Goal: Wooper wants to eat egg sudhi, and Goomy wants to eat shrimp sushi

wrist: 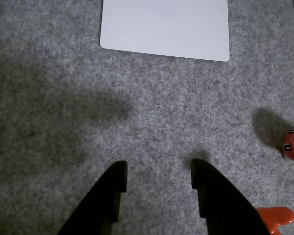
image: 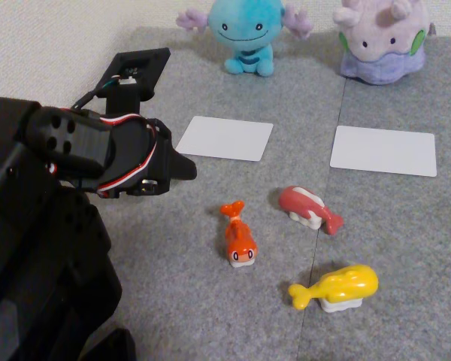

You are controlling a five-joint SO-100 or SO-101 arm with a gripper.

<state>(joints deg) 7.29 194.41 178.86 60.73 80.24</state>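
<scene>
From my remote seat I see a grey carpet mat (image: pixel 173 301) laid in tiles, with a seam running down its right part in the fixed view. Beyond it, at the upper left, stands a paler, cream-toned wall. Two white rectangular cards lie flat on the mat, well apart: the left card (image: pixel 225 138) and the right card (image: pixel 383 150). A pink-red toy sushi with white stripes (image: pixel 310 209) rests on its white base between the cards and nearer the camera, its tail pointing toward lower right. In the wrist view one white card (wrist: pixel 165 28) fills the top.
</scene>
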